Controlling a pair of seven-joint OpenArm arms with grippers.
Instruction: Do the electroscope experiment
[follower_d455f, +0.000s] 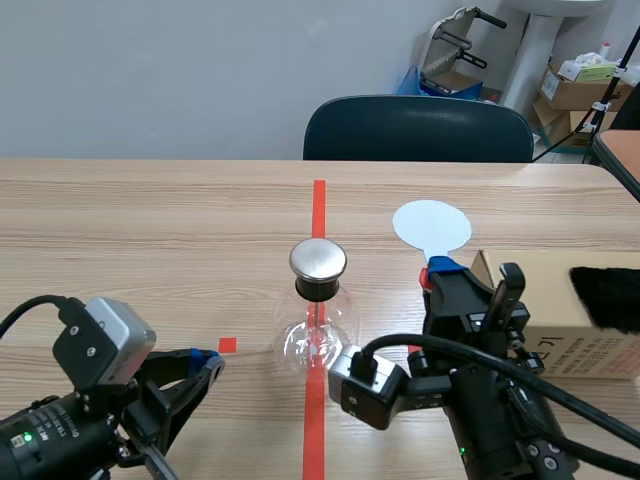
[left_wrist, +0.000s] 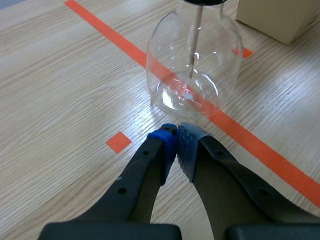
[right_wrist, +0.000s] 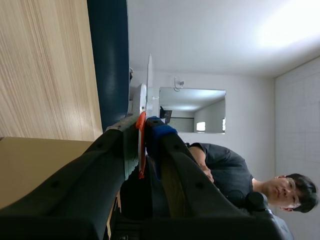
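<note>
Standing on the desk (follower_d455f: 150, 230), on its long red tape line, is your electroscope (follower_d455f: 318, 320): 1 clear glass flask, metal cap (follower_d455f: 318, 260) on top. Your left gripper (left_wrist: 176, 131) sits low, just short of the flask, pads pressed together on nothing. Your right gripper (follower_d455f: 440, 272) pinches the orange-red handle of a white paddle (follower_d455f: 431, 226), right of the flask, beside a cardboard box (follower_d455f: 560, 300).

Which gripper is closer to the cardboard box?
Right. The right gripper, holding the white paddle, is close beside the cardboard box; the left gripper lies left of the glass flask.
</note>
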